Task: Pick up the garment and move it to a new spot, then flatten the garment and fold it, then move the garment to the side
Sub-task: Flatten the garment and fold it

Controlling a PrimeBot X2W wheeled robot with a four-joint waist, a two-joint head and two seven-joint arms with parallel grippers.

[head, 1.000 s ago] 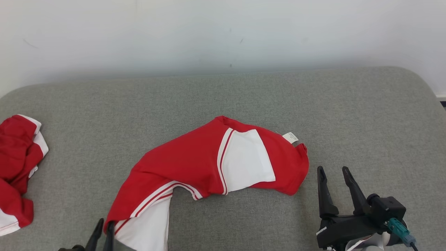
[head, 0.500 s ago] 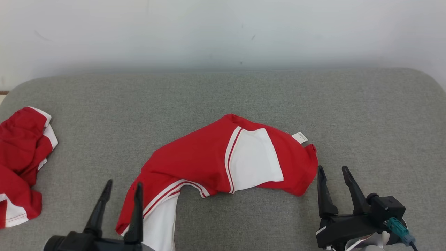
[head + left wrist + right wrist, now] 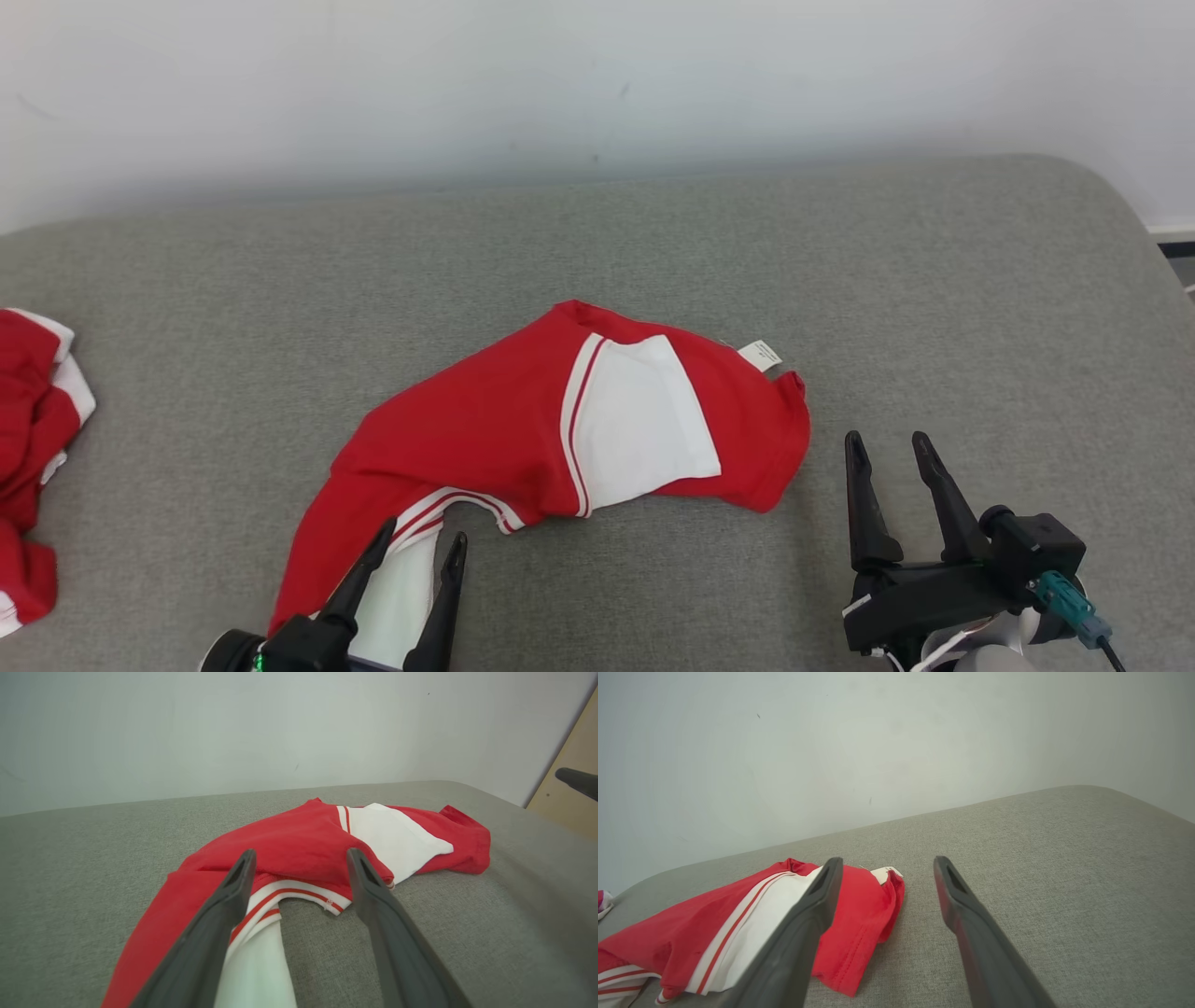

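The garment (image 3: pixel 485 439) lies crumpled on the grey cushioned surface (image 3: pixel 934 308), red with a white side panel, red-and-white striped trim and a small white label (image 3: pixel 761 355) at its right end. No numerals show. My left gripper (image 3: pixel 423 534) stands open over the garment's near left end, holding nothing. In the left wrist view its fingers (image 3: pixel 233 891) straddle the striped trim and white strip of the garment (image 3: pixel 299 835). My right gripper (image 3: pixel 886 439) is open just right of the garment, apart from it. In the right wrist view the garment (image 3: pixel 859 914) lies left of that gripper (image 3: pixel 888 859).
A smaller red garment with white panels (image 3: pixel 28 420) is bunched at the surface's left edge. A pale wall runs behind the surface. The surface's rounded right corner (image 3: pixel 1111 196) drops off there. A wooden panel (image 3: pixel 570 788) stands to the right in the left wrist view.
My left gripper has opened and let go of the garment's lower left corner, then shifted right over its white strip. The head camera has shifted. The right gripper has stayed open in place.
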